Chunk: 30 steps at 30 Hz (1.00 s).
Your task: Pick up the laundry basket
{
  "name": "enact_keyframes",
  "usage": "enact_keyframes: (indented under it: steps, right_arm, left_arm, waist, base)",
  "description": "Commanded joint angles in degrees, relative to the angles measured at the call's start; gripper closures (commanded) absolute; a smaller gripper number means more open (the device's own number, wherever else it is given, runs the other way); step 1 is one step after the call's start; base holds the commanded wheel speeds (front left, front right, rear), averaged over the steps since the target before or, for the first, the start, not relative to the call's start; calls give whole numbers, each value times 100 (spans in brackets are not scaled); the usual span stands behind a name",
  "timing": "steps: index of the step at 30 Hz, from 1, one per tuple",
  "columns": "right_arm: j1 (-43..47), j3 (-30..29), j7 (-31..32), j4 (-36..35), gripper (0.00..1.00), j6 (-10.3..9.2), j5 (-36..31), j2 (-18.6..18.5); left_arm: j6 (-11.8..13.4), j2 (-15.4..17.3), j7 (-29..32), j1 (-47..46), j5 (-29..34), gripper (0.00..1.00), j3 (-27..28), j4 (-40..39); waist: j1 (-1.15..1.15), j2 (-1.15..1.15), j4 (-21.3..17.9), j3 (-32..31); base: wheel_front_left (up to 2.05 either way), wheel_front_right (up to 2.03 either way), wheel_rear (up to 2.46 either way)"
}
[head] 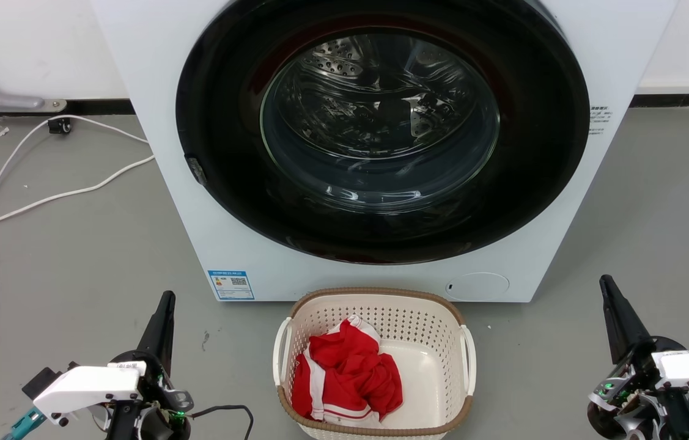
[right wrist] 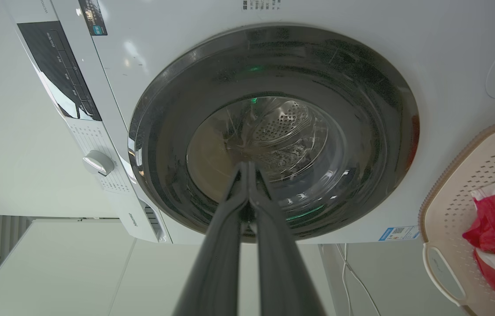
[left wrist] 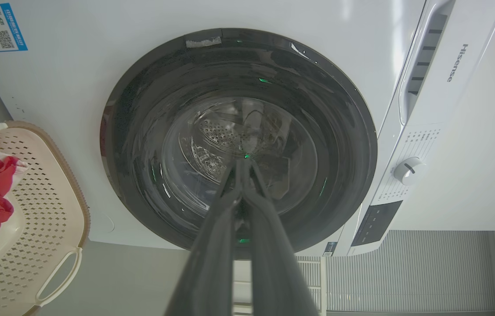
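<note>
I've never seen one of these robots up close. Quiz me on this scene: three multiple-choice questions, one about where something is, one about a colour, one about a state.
1. Where is the laundry basket relative to the washing machine?
A) on top of it
B) on the floor in front of it
C) inside its drum

2. What colour is the garment in the basket?
A) blue
B) red with white
C) black

3. How are the left gripper and right gripper set?
A) both shut, holding nothing
B) both spread wide
C) clamped on the basket's handles

Answers:
1 B: the head view shows the basket standing on the grey floor just below the round door.
2 B: the cloth is red with white bands.
3 A: each wrist view shows its fingers pressed together, apart from the basket.
</note>
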Motion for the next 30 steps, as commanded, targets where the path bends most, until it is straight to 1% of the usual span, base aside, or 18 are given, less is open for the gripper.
enact_keyframes:
  steps: [1,18,19,30]
  right_arm:
    - [-75,-7,18,6,100,0,-6,29]
    - [-76,-10,22,6,100,0,-11,30]
    - [9,-2,-2,13,0,0,0,3]
    - [106,158,-296,-201,0,0,-99,4]
  left_arm:
    - [-14,-8,20,-44,22,100,28,2]
    - [-14,-11,24,-44,26,100,29,2]
    - [0,-2,-2,7,-1,0,0,16]
    - [-1,-5,-301,-46,59,0,-322,-107]
  waist:
    - [0,0,0,0]
    - [0,0,0,0]
    - [0,0,0,0]
    - [0,0,1,7]
  base:
    - [0,0,0]
    - [0,0,0]
    - [0,0,0]
    - [0,0,0]
